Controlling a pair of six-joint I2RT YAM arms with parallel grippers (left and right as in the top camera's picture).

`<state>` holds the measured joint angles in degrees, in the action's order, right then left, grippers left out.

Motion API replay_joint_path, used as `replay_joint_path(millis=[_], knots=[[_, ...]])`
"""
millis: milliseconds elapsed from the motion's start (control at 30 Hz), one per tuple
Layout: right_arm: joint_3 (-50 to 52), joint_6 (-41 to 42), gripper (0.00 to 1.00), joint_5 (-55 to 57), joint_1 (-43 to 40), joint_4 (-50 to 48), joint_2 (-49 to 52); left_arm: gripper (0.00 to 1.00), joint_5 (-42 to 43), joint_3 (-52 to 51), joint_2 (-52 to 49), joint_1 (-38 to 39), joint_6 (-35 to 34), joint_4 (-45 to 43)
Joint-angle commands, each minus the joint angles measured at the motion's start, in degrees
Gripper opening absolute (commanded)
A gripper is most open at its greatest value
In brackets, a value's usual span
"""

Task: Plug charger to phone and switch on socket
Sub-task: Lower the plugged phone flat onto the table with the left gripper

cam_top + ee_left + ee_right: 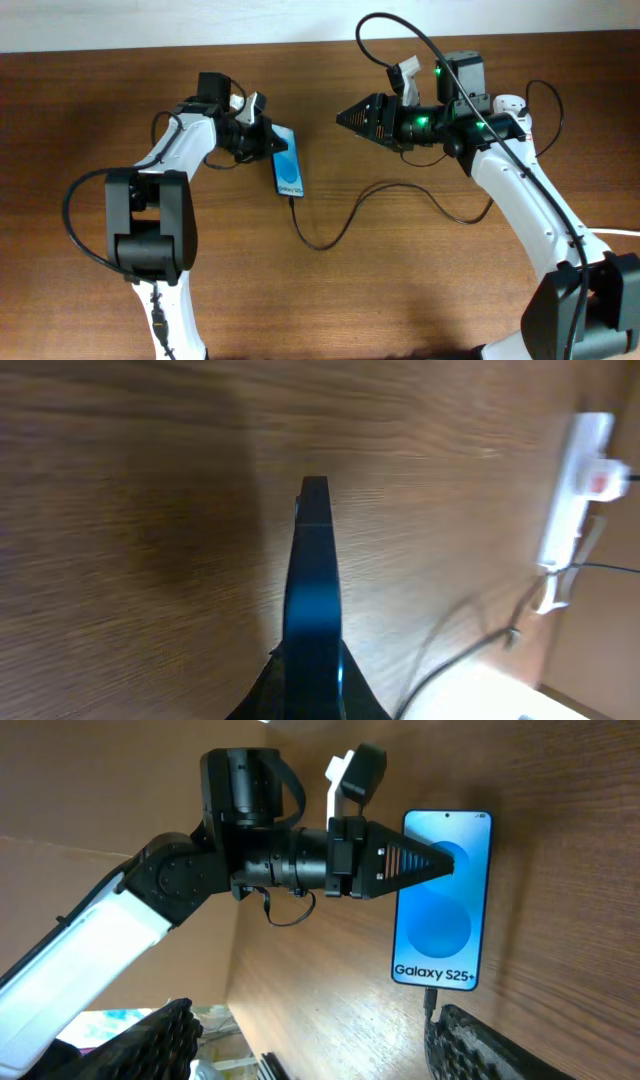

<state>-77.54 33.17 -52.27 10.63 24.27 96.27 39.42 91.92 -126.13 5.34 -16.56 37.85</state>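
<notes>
Blue-screened phone (288, 168) pinched at its long edge by left tool (271, 143), right tool (343, 117) gaping empty, well apart

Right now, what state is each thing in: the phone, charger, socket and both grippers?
Phone: screen lit, gripped at one long edge.
Charger: tip looks plugged into the phone's bottom end, cable slack on the table.
Socket: lying on the table, red switch position too small to tell.
Left gripper: shut on the phone.
Right gripper: open, holding nothing.
</notes>
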Motion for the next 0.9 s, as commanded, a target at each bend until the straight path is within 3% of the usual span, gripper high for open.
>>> replay_joint_path(millis=[0,167,467,867], knots=[[-0.35,-1.44,0.78,0.46,-0.15,0.46,-0.33,0.0,-3.89,0.17,0.42,-0.13,2.4,0.85],[-0.35,-1.44,0.78,0.46,-0.15,0.48,-0.33,0.02,-3.89,0.17,0.42,-0.13,2.36,0.83],[-0.35,-1.44,0.78,0.46,-0.15,0.46,-0.33,0.24,-4.76,0.17,0.42,-0.13,2.36,0.85],[-0.35,-1.44,0.78,0.46,-0.15,0.48,-0.33,0.29,-10.01,0.17,0.42,-0.13,2.4,2.34]])
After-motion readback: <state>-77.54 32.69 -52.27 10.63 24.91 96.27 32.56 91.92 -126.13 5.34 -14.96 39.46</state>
